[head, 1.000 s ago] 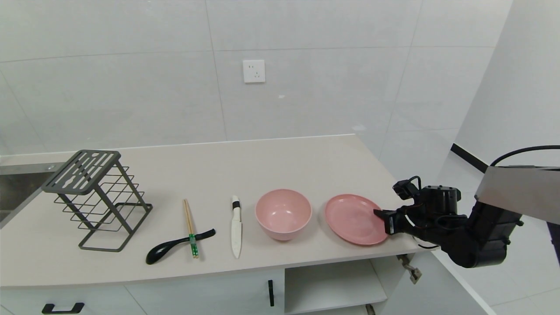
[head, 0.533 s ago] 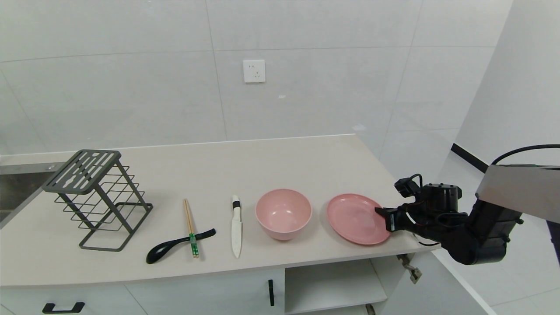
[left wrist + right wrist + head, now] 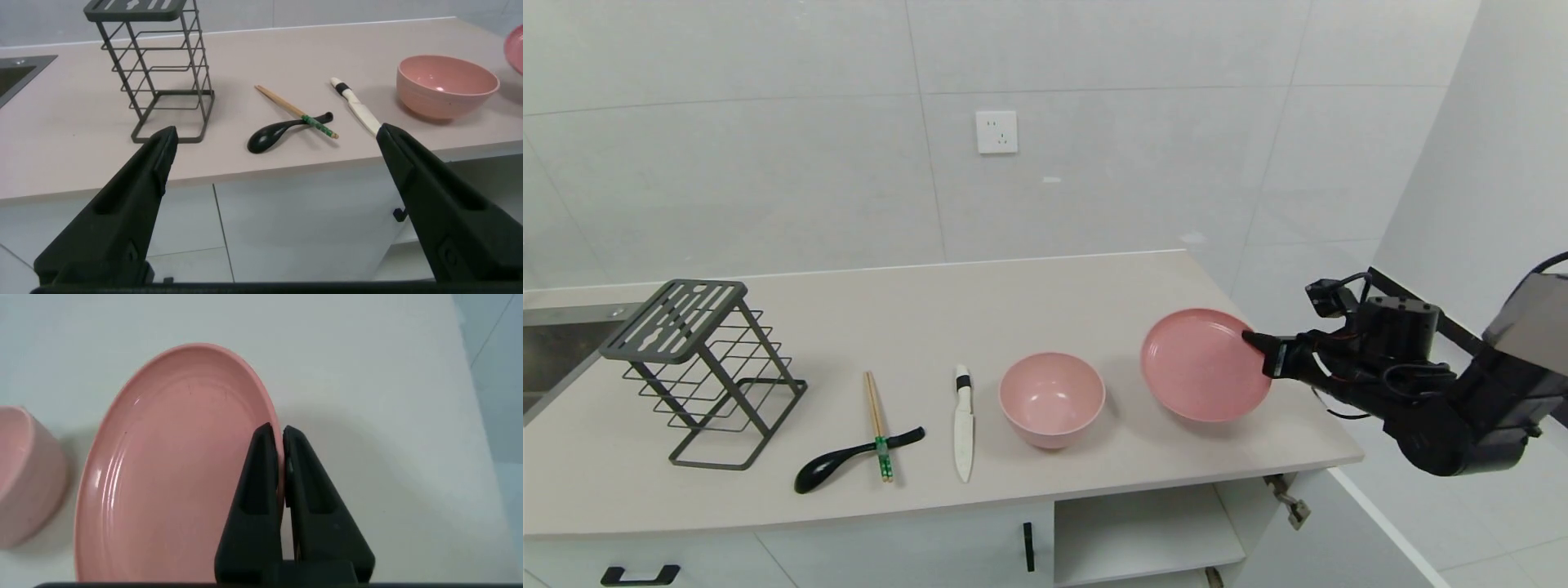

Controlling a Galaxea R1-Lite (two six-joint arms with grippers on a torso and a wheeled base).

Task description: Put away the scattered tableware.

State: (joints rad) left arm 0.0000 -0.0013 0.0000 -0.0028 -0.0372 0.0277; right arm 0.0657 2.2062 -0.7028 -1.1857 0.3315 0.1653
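My right gripper (image 3: 1262, 347) (image 3: 281, 453) is shut on the right rim of the pink plate (image 3: 1201, 363) (image 3: 176, 469), which hangs tilted above the counter's right end. On the counter lie a pink bowl (image 3: 1052, 398) (image 3: 446, 84), a white knife (image 3: 964, 420) (image 3: 357, 104), wooden chopsticks (image 3: 878, 425) (image 3: 294, 110) and a black spoon (image 3: 854, 460) (image 3: 282, 133). A dark wire rack (image 3: 698, 363) (image 3: 159, 69) stands at the left. My left gripper (image 3: 274, 184) is open, held low in front of the counter's edge, with nothing between its fingers.
The counter (image 3: 931, 327) ends just right of the plate, with open floor beyond. A sink (image 3: 547, 351) lies at the far left. Below are cabinet doors with black handles and an open shelf (image 3: 1143, 523). A tiled wall with a socket (image 3: 996, 132) stands behind.
My right gripper has lifted the pink plate off the counter, raising it up and back and tilting it. The other tableware has stayed in place.
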